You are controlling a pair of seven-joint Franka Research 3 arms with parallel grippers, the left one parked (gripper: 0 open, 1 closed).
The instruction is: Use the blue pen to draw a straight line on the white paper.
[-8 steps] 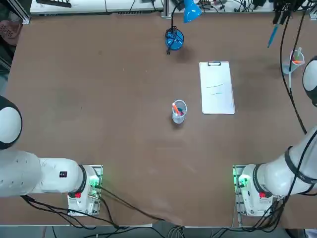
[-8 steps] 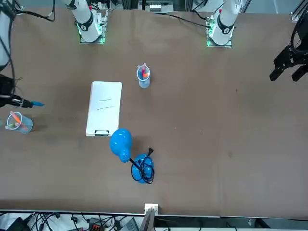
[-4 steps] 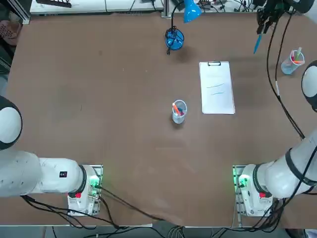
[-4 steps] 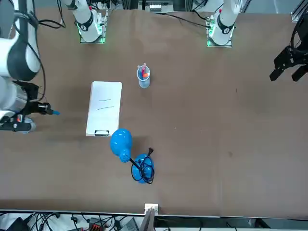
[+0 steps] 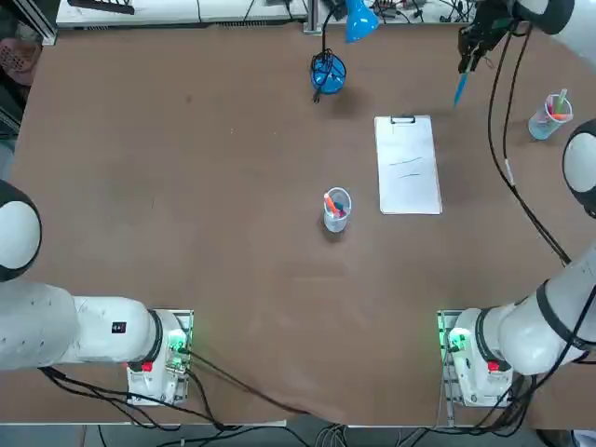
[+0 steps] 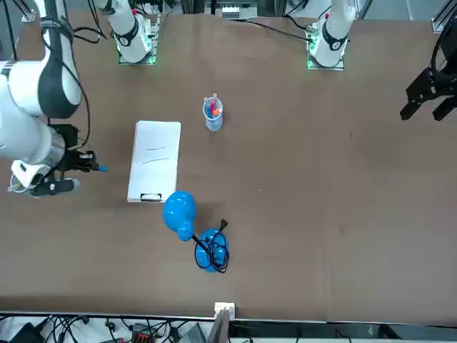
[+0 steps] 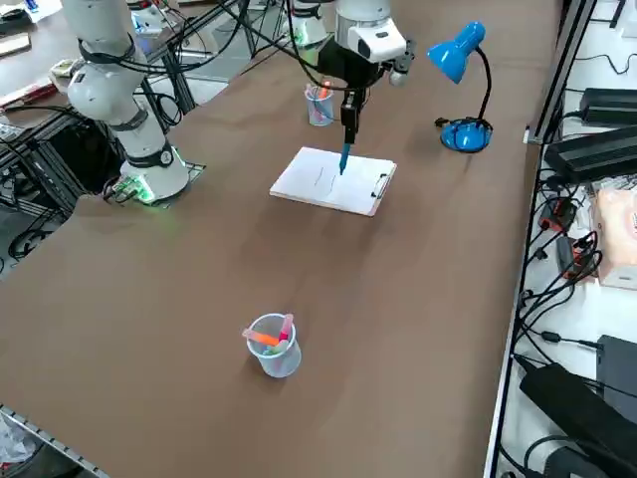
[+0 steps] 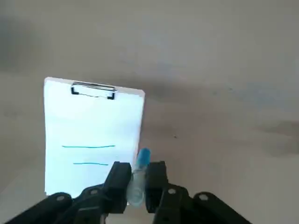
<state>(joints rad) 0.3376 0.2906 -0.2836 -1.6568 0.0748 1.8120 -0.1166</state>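
The white paper (image 5: 408, 177) lies on the brown table, its dark clip (image 5: 403, 119) on the far short edge and two thin teal strokes (image 8: 88, 146) drawn across it. My right gripper (image 5: 473, 45) hangs in the air beyond the paper's far right corner, shut on the blue pen (image 5: 460, 89), which points down with its tip clear of the table. In the right side view the pen (image 7: 344, 151) hangs under the gripper (image 7: 350, 98), above the sheet (image 7: 317, 187). In the wrist view the pen (image 8: 143, 157) sticks out between the fingers (image 8: 157, 173), just off the paper's long edge (image 8: 93, 126).
A clear cup with orange-red pens (image 5: 336, 209) stands left of the paper. A second such cup (image 5: 549, 115) stands near the right table edge. A blue desk lamp (image 5: 328, 73) stands at the far edge, left of the clip. My arm's cables (image 5: 507, 140) hang over the right side.
My right gripper has carried the blue pen leftward from above the right-hand cup to near the paper's far right corner. The paper and cups have not moved.
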